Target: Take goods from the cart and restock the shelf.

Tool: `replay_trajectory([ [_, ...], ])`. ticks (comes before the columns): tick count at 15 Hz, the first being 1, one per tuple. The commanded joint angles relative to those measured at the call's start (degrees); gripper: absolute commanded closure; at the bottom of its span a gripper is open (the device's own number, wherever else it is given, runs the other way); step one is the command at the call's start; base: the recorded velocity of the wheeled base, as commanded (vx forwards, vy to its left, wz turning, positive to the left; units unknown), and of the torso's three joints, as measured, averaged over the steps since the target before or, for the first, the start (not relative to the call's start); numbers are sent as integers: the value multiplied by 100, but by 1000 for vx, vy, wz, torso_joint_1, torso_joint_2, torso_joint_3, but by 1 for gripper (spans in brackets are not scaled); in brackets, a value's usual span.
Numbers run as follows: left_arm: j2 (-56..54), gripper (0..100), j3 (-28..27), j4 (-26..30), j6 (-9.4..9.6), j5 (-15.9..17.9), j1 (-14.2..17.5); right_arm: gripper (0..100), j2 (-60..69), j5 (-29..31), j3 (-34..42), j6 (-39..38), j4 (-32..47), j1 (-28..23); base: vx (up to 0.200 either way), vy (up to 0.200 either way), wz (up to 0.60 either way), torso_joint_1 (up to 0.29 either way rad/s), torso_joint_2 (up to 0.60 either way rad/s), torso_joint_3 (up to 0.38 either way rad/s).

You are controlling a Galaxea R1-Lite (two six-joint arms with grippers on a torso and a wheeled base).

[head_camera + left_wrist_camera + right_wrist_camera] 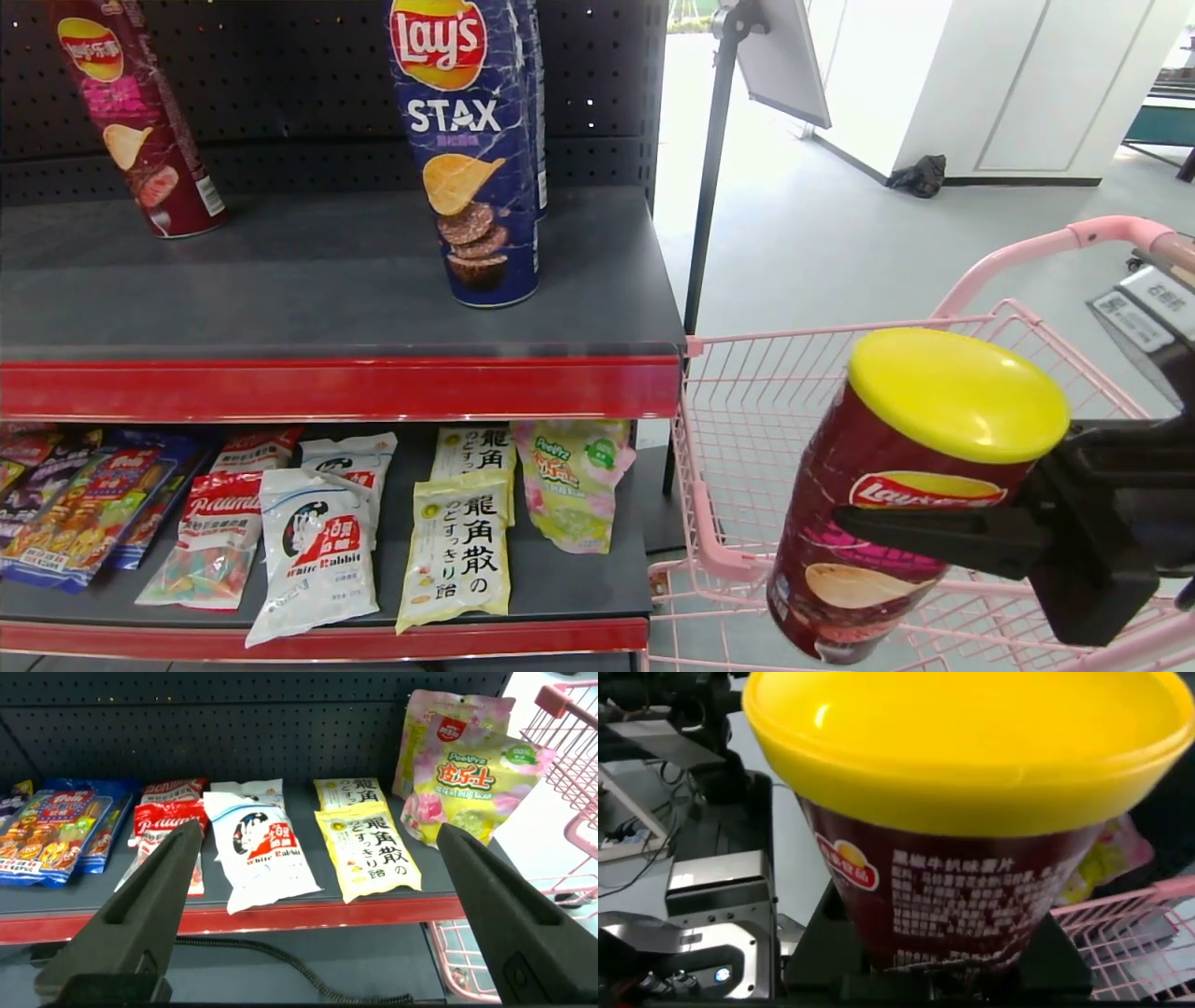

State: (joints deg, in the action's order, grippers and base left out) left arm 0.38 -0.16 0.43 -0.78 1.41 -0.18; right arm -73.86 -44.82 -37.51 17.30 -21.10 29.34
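My right gripper (896, 523) is shut on a maroon chips can with a yellow lid (934, 401), held tilted above the pink cart (794, 331) to the right of the shelf. In the right wrist view the can (962, 784) sits close up between the dark fingers (831, 943), with cart wire (1148, 924) behind it. The upper shelf board (327, 271) carries a matching maroon can (140, 121) at the back left and tall blue cans (471, 159) near its right end. My left gripper (318, 833) is open in front of the lower shelf, with nothing between its fingers.
Snack bags lie along the lower shelf: a white bag (317, 551), yellow bags (462, 541), a green-pink bag (574, 485), and red and blue bags (84, 504) at the left. A black pole (709, 168) stands between shelf and cart. Bare board lies between the maroon and blue cans.
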Motion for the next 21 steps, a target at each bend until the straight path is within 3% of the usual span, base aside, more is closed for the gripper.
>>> replay_trajectory([
  [1,6,0,-2,1,-1,-1,1,100,-155,18,-28,19,-8,177,0,0,0,0,0,0],
  [6,6,0,7,1,-1,-1,1,100,-137,26,148,54,-8,300,0,0,0,66,-199,-122],
  [21,6,0,-2,1,-1,-1,1,100,-5,53,95,54,-8,239,0,0,0,217,-538,-321],
])
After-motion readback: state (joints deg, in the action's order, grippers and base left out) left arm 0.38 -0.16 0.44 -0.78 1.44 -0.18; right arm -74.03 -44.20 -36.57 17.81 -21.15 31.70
